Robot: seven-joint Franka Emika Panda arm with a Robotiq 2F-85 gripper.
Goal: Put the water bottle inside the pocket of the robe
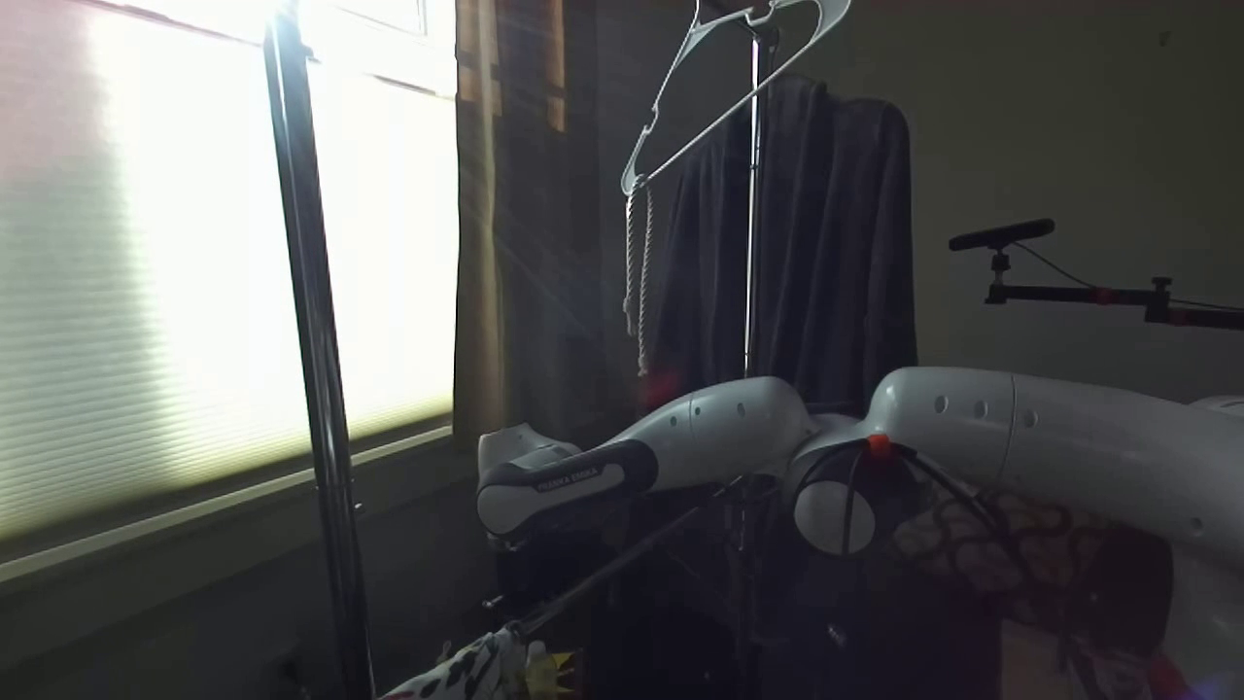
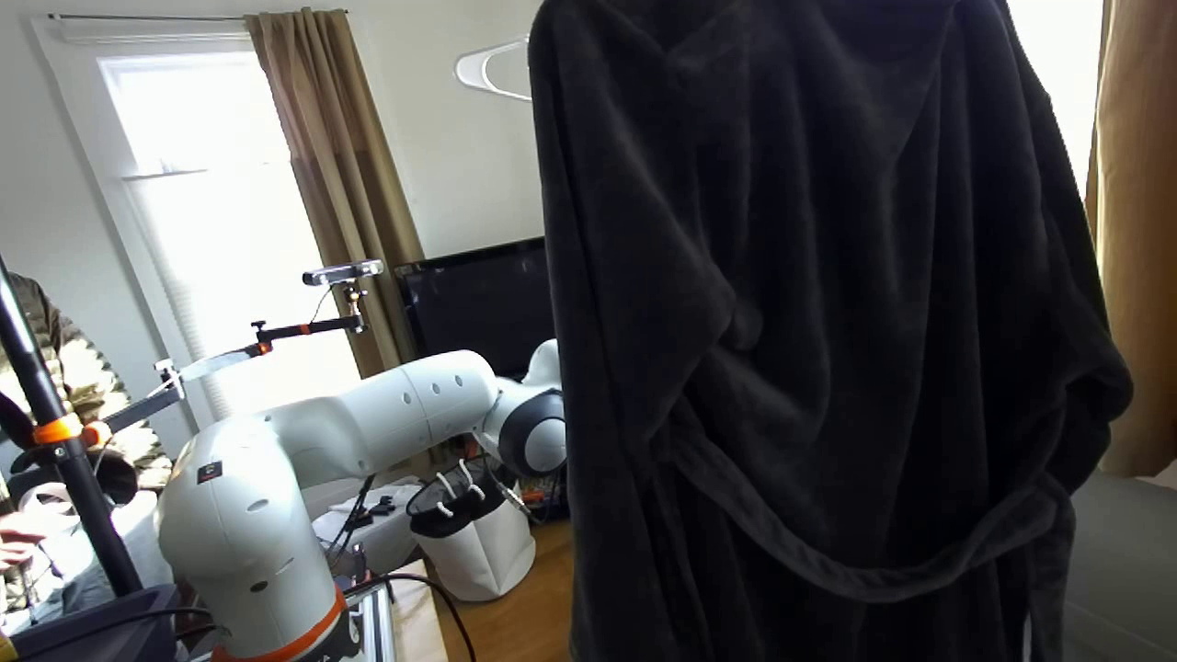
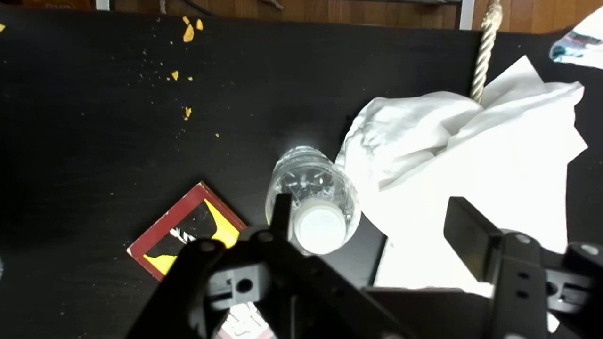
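Observation:
The water bottle is clear with a white cap and stands upright on a black table in the wrist view, seen from above. My gripper is open with nothing between its fingers. Its left finger overlaps the left part of the bottle in the picture; the right finger is well to the right, over white cloth. I cannot tell the height gap. The dark robe hangs in both exterior views, with a belt across it. No pocket can be made out. The gripper is too dark or hidden in both exterior views.
A red, black and yellow box lies left of the bottle. White crumpled cloth with a rope lies right, against the bottle in the picture. A metal pole, a white hanger and a camera arm stand around the arm.

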